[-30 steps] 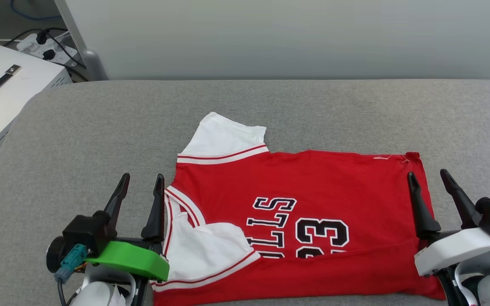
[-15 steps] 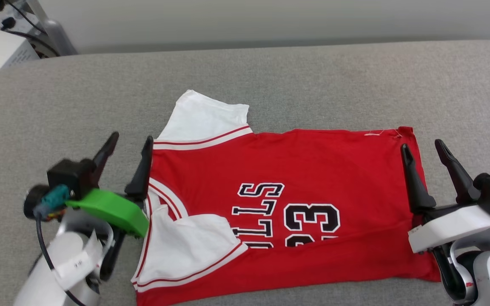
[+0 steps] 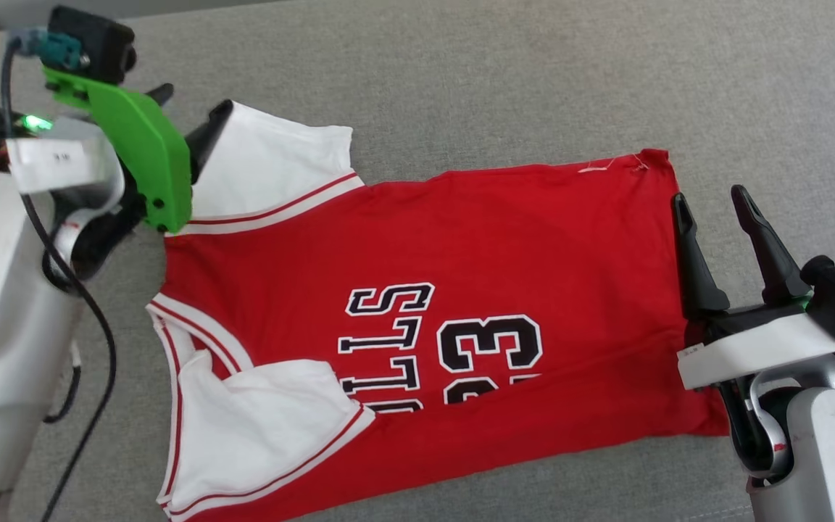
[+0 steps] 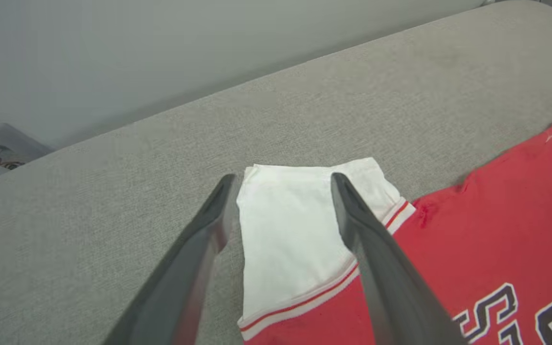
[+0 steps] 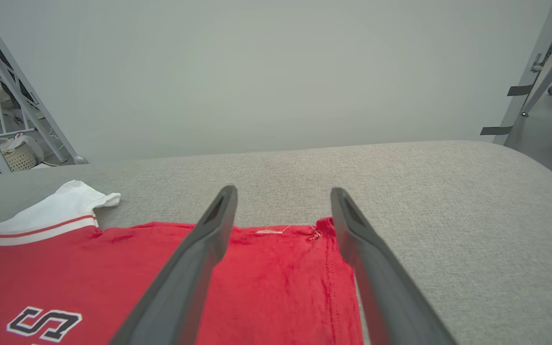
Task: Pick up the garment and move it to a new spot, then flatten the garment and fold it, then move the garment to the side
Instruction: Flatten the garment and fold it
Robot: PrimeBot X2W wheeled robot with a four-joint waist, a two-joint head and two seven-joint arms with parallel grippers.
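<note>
Garment (image 3: 504, 239) lies spread front-up on the grey padded surface (image 3: 504, 80), collar toward the robot's left, with the left gripper (image 3: 189, 105) jaws apart, in the air beside the far white sleeve (image 4: 285, 230), and the right gripper (image 3: 709, 197) jaws apart in the air near the hem's far corner.

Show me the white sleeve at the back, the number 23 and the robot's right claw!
Far white sleeve of the garment (image 4: 295, 235): left wrist view, middle of the sleeve's white cloth.
Number 23 (image 3: 491, 349): head view, middle of the dark digits.
Right gripper (image 3: 708, 194): head view, midway between its fingertips.
</note>
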